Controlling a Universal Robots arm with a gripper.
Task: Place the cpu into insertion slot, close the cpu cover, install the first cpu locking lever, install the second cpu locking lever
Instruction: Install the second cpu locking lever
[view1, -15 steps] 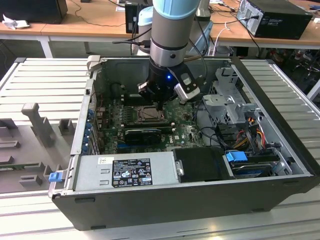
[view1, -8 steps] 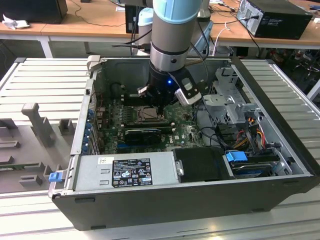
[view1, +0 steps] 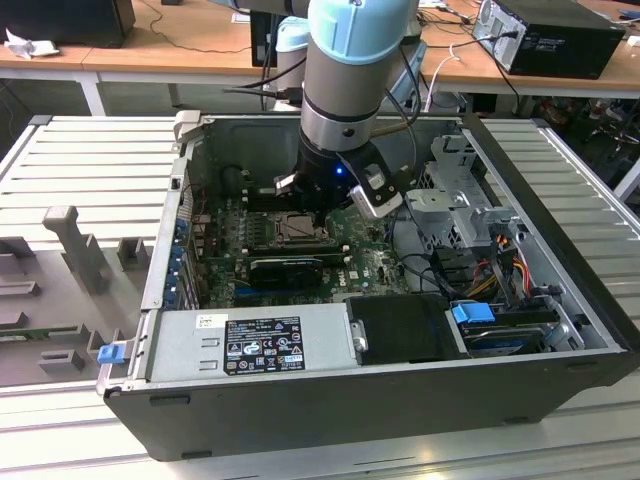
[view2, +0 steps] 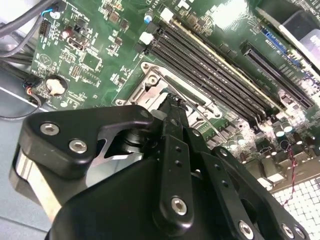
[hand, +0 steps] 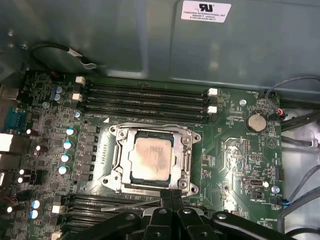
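Presently, item by item:
CPU: the cpu (hand: 151, 159) lies flat in the insertion slot (hand: 186, 162), tan face up.
Cover: the cpu cover (hand: 123, 155) appears down, framing the chip.
Levers: engaged or not, cannot tell.
Gripper: the gripper (hand: 171, 199) sits at the socket's edge, jaws pressed together, grasping nothing.
Exterior view: shows the computer case (view1: 400, 400) with the arm reaching inside.
Second wrist view: socket corner and memory slots (view2: 215, 75).

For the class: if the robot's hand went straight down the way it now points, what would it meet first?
Probably the edge of the cpu cover over the cpu; the hand hangs at that edge, though depth is unclear.
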